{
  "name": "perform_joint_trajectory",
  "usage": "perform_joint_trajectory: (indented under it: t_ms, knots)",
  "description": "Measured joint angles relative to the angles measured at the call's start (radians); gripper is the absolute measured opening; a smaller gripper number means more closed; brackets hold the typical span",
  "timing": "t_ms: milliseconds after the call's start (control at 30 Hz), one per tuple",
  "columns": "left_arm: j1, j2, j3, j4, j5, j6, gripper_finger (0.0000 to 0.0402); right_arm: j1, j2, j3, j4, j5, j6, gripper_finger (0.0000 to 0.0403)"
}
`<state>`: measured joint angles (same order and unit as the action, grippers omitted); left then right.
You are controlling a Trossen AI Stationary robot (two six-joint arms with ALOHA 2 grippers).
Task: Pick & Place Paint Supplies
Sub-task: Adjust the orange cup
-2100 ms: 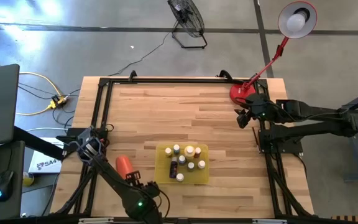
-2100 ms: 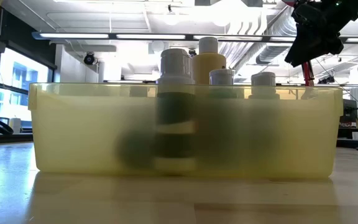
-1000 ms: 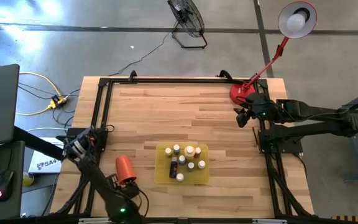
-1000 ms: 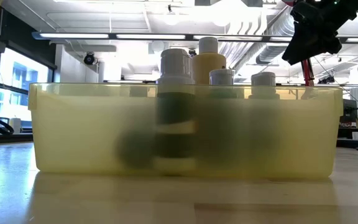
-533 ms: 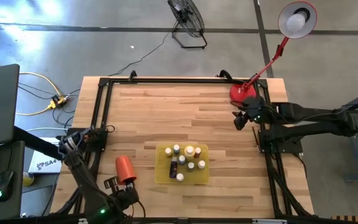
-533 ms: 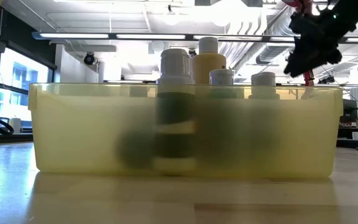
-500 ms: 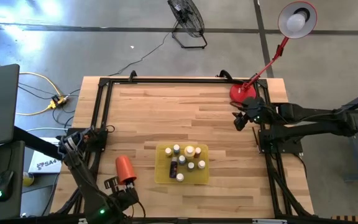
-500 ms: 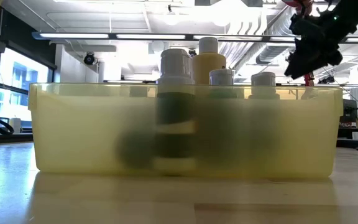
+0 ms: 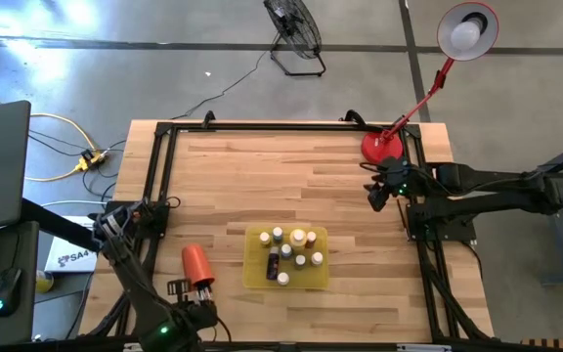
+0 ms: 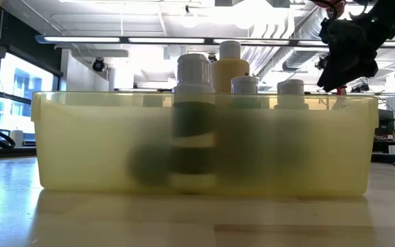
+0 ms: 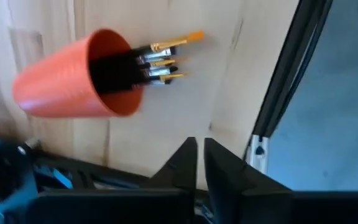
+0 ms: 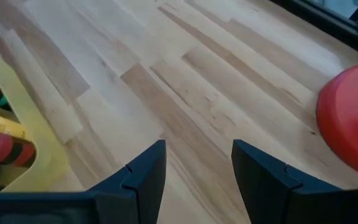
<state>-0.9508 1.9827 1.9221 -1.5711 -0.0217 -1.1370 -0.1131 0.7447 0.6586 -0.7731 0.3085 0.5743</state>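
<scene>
Paint bottles stand in the yellow tray near the worktop's front edge; left gripper, fingers nearly together, empty beside the tipped red cup holding paintbrushes; right gripper open, empty, near the right edge

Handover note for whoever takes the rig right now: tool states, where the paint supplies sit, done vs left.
Left tool: nearly shut, holds nothing, at the table's near-left edge just past the cup's mouth.
Right tool: open, empty, over bare wood at the table's right side near the red lamp base.
Paint bottles: standing in the yellow tray, near-centre of the table.
Brushes: in the orange cup, which lies on its side left of the tray, brush ends sticking out.
Done: bottles in the tray, brushes in the cup.
Left: a thin dark stick is visible on the table by the right arm's base; the cup is tipped over.
</scene>
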Motion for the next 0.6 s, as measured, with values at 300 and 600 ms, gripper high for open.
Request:
perform_joint_trajectory:
  t_ms: [300,600]
  knots:
    - [0.070,0.000,-0.001,0.000,-0.003,-0.100,0.0147,0.000,0.000,0.000,0.000,0.007,-0.002,0.0174]
    - [0.073,-0.001,-0.140,-0.001,-0.073,-0.154,0.0162,0.000,0.000,0.001,-0.001,0.005,0.005,0.0174]
